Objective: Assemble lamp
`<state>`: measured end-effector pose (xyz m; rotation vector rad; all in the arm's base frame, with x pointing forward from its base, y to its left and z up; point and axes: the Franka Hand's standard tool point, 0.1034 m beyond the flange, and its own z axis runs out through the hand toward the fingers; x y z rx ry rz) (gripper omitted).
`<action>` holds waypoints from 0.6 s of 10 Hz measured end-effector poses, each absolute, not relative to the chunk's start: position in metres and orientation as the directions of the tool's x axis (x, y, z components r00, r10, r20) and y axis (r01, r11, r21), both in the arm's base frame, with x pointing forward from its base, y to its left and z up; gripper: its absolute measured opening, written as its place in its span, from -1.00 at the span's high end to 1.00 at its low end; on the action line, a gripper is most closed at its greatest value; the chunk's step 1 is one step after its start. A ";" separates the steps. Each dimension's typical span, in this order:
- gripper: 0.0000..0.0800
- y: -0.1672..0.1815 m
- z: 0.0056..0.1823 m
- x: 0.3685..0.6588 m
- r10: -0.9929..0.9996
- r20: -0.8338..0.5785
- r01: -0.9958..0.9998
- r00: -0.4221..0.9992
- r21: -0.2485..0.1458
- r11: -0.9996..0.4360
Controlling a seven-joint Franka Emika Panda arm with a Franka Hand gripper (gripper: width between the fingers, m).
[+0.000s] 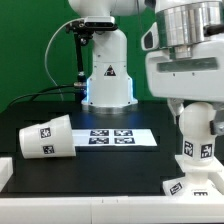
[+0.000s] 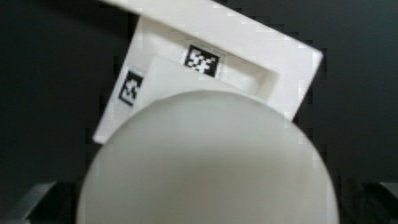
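The bulb [image 1: 195, 135] stands upright on the boxy base [image 1: 196, 186] at the exterior view's right front. My gripper [image 1: 190, 110] is down over the bulb's top. In the wrist view the bulb's rounded top [image 2: 210, 160] fills the space between my fingers [image 2: 29, 204], which stand wide apart at either side of it with a dark gap showing, so the gripper looks open around it. The base [image 2: 222, 55] with its tags lies beyond the bulb. The conical shade [image 1: 45, 137] lies on its side at the exterior view's left.
The marker board [image 1: 112, 137] lies flat mid-table between the shade and the bulb. The robot's pedestal [image 1: 107, 80] stands at the back. A white block [image 1: 5, 175] sits at the front left edge. The table top is black.
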<state>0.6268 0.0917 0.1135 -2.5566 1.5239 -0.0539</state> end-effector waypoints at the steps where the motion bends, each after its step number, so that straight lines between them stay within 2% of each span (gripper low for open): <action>1: -0.74 0.093 0.115 0.629 -0.788 -0.027 -0.780 0.616 -0.167 -0.603; 6: -0.75 0.093 0.115 0.629 -0.505 0.041 -0.493 0.862 -0.158 -0.856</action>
